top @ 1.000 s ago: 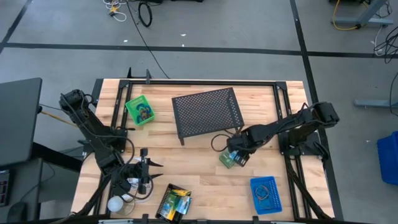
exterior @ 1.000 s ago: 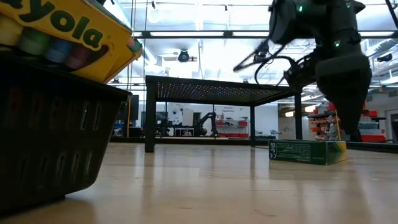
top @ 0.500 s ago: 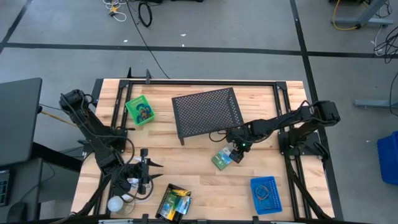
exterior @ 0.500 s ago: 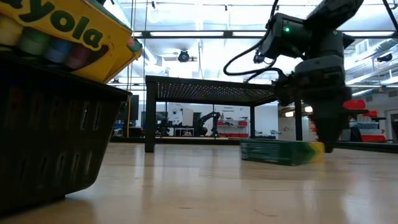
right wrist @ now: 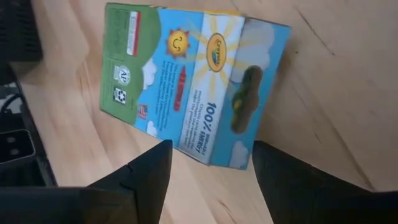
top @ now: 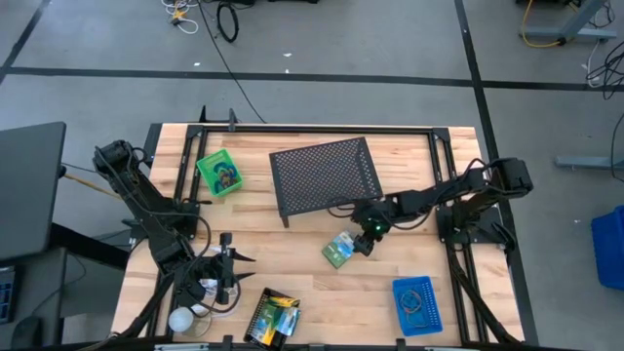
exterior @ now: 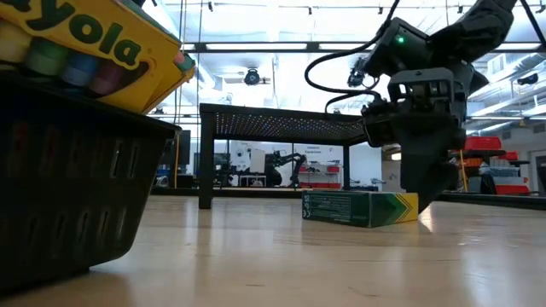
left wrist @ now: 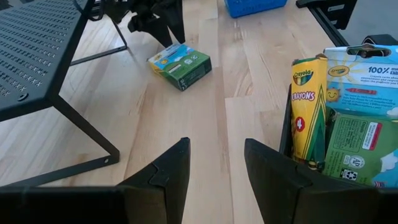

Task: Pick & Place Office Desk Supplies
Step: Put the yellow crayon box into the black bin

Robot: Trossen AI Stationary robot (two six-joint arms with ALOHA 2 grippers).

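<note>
Right fingers [top: 363,244] spread wide, seemingly just touching the crayon box [top: 338,252]; left fingers [left wrist: 214,163] parted, empty

Grey floor [top: 390,44] with dark lines, cables [top: 226,19], bright ceiling lights [exterior: 281,64]

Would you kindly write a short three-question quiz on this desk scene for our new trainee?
1. True or false: the crayon box lies flat on the table.
2. Which end effector is next to it? A) left B) right
3. Fill in: the tray on the right arm's side of the table is coloured ___.
Key: 1 true; 2 B, the right end effector; 3 blue.
</note>
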